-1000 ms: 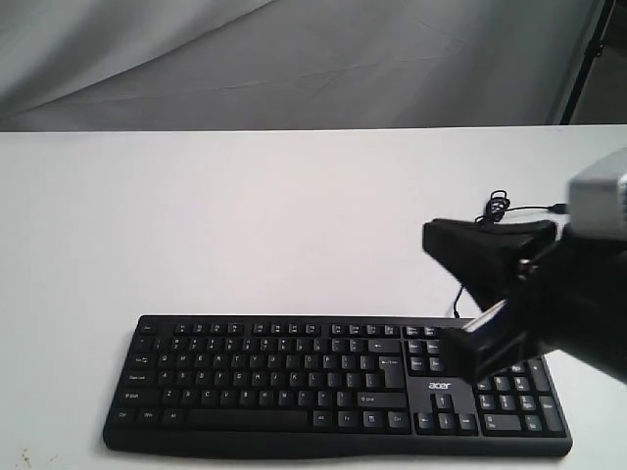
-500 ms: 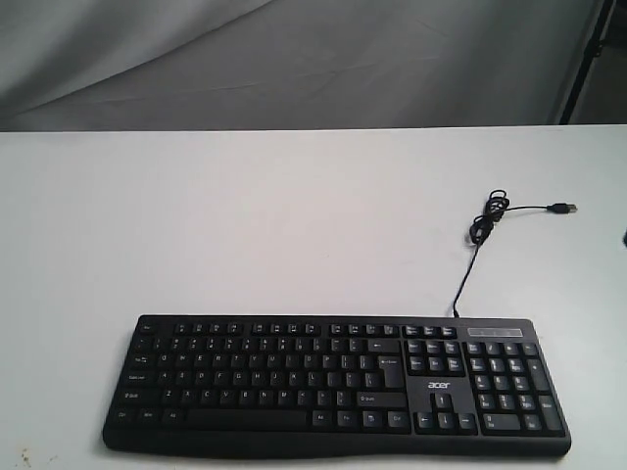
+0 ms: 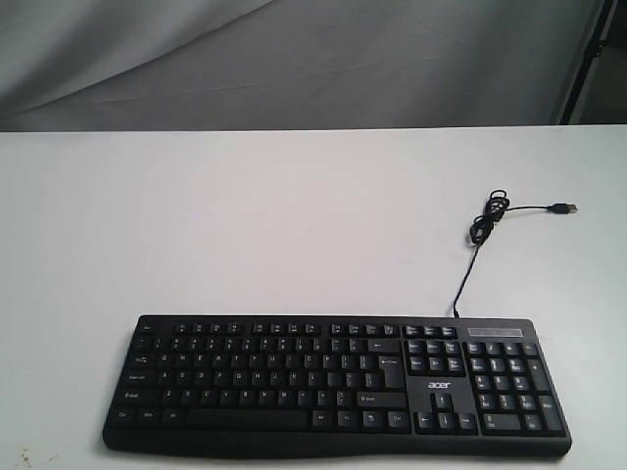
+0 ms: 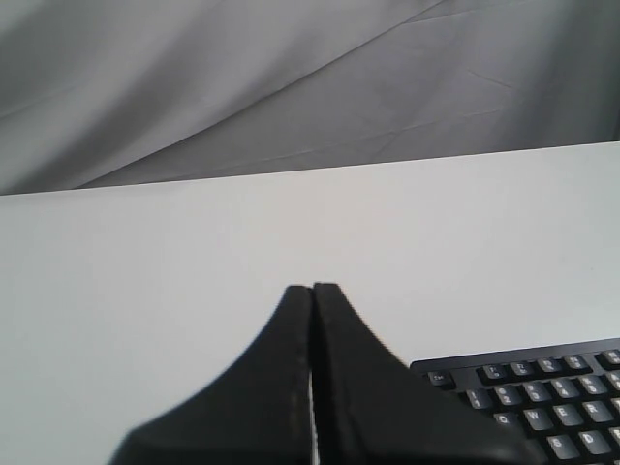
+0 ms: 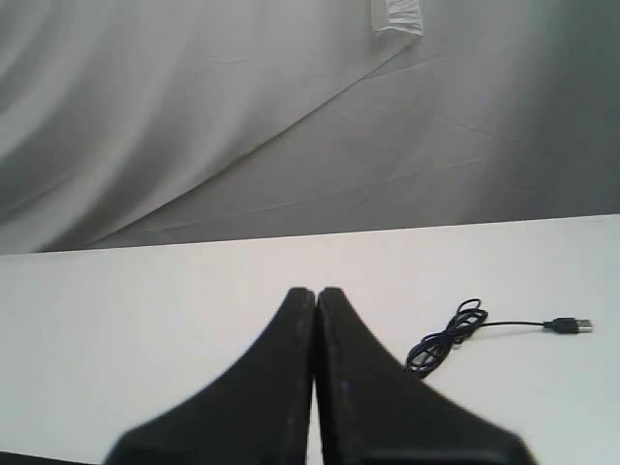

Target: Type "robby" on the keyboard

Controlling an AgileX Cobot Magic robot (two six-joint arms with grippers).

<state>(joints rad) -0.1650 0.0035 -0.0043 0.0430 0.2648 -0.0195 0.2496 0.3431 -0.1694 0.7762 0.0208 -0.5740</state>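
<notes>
The wide black keyboard [image 3: 333, 384] with white legends and an "acer" logo lies flat along the near edge of the white table [image 3: 245, 225]. Its thin black cable [image 3: 480, 235] runs back to a small coil and a loose USB plug. Neither arm shows in the exterior view. In the left wrist view my left gripper [image 4: 312, 289] is shut with nothing held, hanging over bare table beside the keyboard's [image 4: 542, 402] corner. In the right wrist view my right gripper [image 5: 316, 292] is also shut and empty, with the coiled cable [image 5: 448, 341] lying off to one side of it.
A grey cloth backdrop [image 3: 294, 59] hangs behind the table's far edge. A dark stand leg [image 3: 588, 54] rises at the back right. The USB plug [image 3: 563, 209] lies loose near the table's right side.
The right arm, which hung over the number pad a second ago, has pulled out of the exterior view to the right. The keyboard and its cable have not moved.
</notes>
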